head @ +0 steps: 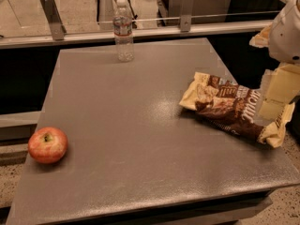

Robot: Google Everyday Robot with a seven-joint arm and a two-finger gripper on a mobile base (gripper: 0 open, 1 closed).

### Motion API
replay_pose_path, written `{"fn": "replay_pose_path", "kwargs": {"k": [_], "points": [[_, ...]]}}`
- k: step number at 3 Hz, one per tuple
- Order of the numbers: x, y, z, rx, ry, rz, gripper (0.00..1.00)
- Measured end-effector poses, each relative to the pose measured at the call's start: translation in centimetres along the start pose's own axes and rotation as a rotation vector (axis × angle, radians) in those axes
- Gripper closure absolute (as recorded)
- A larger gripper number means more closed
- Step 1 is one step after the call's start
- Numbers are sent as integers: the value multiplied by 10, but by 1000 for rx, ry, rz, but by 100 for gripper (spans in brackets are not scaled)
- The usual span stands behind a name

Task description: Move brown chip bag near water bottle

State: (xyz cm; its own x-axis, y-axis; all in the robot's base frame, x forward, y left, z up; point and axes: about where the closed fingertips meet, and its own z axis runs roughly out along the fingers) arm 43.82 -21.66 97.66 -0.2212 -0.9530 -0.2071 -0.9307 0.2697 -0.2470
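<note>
The brown chip bag [225, 104] lies flat on the right side of the grey table [136, 125], crinkled, with cream-yellow ends. The water bottle [123, 29] stands upright at the table's far edge, left of centre, well apart from the bag. My gripper [275, 97] comes in from the right edge of the view and sits over the bag's right end, hiding part of it. I cannot tell whether it touches the bag.
A red apple [48, 145] sits near the table's front left corner. A low glass barrier with metal brackets [51, 15] runs behind the table's far edge. The table's right edge runs under the bag's right end.
</note>
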Motion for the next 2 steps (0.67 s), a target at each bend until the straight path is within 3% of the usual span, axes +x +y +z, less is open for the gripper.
{"fn": "replay_pose_path", "kwargs": {"k": [2], "points": [[7,-5,10,13,-9,8,0]]}}
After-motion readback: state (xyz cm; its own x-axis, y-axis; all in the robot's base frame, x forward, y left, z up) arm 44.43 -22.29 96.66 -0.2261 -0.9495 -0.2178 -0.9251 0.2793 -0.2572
